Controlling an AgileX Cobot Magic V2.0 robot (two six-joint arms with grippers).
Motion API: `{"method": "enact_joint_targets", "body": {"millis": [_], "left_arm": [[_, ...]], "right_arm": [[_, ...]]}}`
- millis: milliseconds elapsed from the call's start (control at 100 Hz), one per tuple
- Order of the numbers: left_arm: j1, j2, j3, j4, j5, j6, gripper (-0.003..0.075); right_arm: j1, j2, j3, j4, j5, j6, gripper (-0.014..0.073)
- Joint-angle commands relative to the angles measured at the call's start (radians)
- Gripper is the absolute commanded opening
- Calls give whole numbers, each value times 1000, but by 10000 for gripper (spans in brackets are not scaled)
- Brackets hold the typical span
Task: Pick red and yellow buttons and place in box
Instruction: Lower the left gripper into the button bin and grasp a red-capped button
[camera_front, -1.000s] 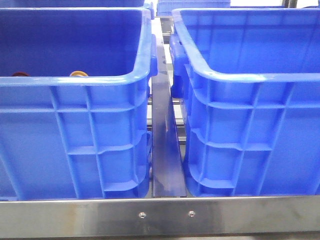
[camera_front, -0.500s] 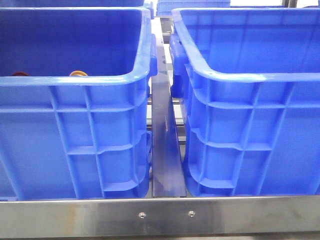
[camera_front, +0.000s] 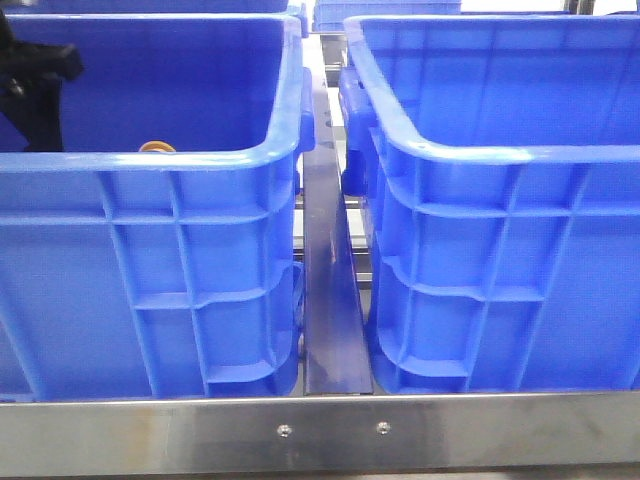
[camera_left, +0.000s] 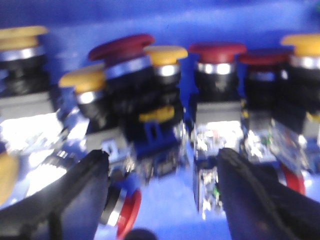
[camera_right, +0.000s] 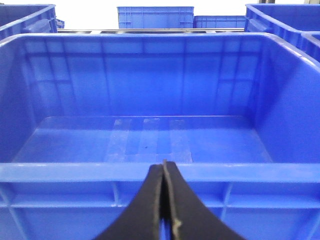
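Several red and yellow buttons stand crowded on the floor of the left blue bin (camera_front: 150, 160). In the left wrist view a red-capped button (camera_left: 217, 50) and a yellow-capped one (camera_left: 165, 54) stand just beyond my left gripper (camera_left: 162, 155). It is open, with bare blue floor between its fingers, and another red button (camera_left: 131, 212) lies on its side by one finger. From the front only one yellow cap (camera_front: 157, 148) peeks over the bin's rim. My right gripper (camera_right: 163, 166) is shut on nothing, in front of the empty blue box (camera_right: 150, 172).
My left arm (camera_front: 30, 90) reaches down into the left bin at its far left. The box (camera_front: 500, 155) stands to the right, across a narrow metal gap (camera_front: 330, 280). A steel rail (camera_front: 320, 430) runs along the front. More blue bins (camera_right: 155, 16) stand behind.
My left arm has come into the front view at the far left of the left bin, covering the red cap that showed over the rim before. The bins have not moved.
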Motion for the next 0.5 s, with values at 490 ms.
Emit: {"method": "enact_joint_targets", "body": {"millis": [490], "left_arm": [[-6, 22, -46, -8, -51, -12, 137]], "right_arm": [[-5, -21, 6, -9, -81, 5, -102]]}}
